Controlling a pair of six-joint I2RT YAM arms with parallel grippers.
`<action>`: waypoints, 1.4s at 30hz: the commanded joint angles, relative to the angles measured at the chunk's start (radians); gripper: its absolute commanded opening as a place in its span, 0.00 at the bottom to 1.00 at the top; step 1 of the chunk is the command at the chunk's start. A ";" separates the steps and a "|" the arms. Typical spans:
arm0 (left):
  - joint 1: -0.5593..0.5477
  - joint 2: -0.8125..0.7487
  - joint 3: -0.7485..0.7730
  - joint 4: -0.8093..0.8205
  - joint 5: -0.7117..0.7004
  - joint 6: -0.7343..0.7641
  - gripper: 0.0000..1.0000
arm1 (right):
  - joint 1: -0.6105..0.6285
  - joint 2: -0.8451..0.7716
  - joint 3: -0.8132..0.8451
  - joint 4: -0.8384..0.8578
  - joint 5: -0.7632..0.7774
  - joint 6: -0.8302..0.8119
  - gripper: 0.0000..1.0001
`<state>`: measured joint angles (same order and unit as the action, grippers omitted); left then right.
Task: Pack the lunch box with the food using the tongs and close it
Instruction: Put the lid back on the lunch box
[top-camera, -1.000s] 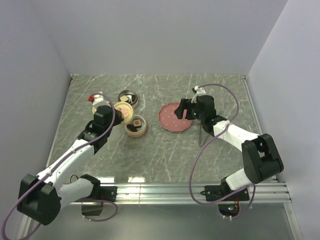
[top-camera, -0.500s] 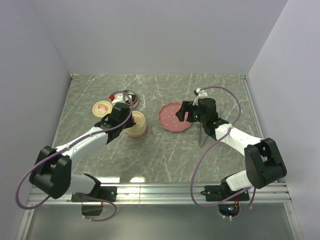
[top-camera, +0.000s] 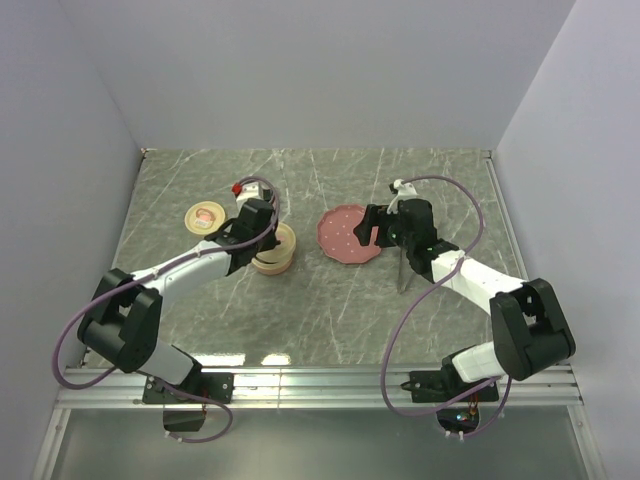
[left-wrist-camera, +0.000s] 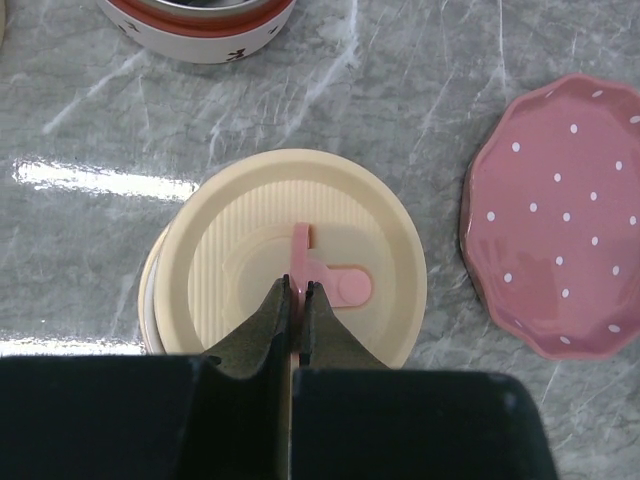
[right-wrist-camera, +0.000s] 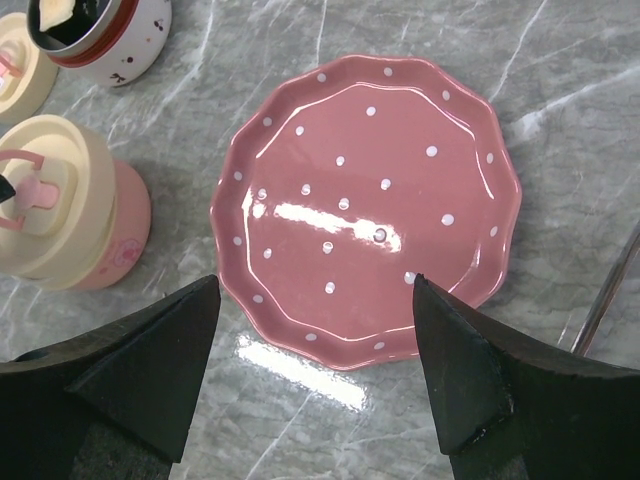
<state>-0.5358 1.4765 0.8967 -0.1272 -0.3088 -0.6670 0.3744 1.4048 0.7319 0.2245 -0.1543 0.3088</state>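
One lid being lowered onto lunch box (right-wrist-camera: 100, 240) — left gripper (left-wrist-camera: 298, 292) pinched shut on its pink tab (left-wrist-camera: 340, 288). Right gripper (right-wrist-camera: 312, 290) spread wide, empty, over bare pink plate (right-wrist-camera: 370, 200). Tongs (top-camera: 400, 268) idle beside plate — food (right-wrist-camera: 62, 12) in rear bowl (right-wrist-camera: 125, 50), still uncovered.

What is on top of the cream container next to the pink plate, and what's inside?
A ribbed cream lid is being lowered onto the container, its pink tab pinched by the shut left gripper. The lid is over the opening, so the contents cannot be seen.
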 joint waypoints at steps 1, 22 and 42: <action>-0.012 -0.030 0.024 -0.045 -0.059 0.004 0.00 | 0.004 -0.004 0.006 0.032 0.009 -0.016 0.84; -0.013 -0.008 -0.050 -0.006 -0.039 -0.006 0.00 | 0.004 -0.030 -0.011 0.021 0.002 -0.005 0.84; -0.026 -0.128 -0.165 0.080 -0.041 -0.028 0.00 | 0.003 -0.030 -0.014 0.019 -0.011 0.004 0.84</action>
<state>-0.5552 1.3674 0.7563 -0.0887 -0.3466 -0.6762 0.3744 1.4055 0.7265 0.2226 -0.1631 0.3099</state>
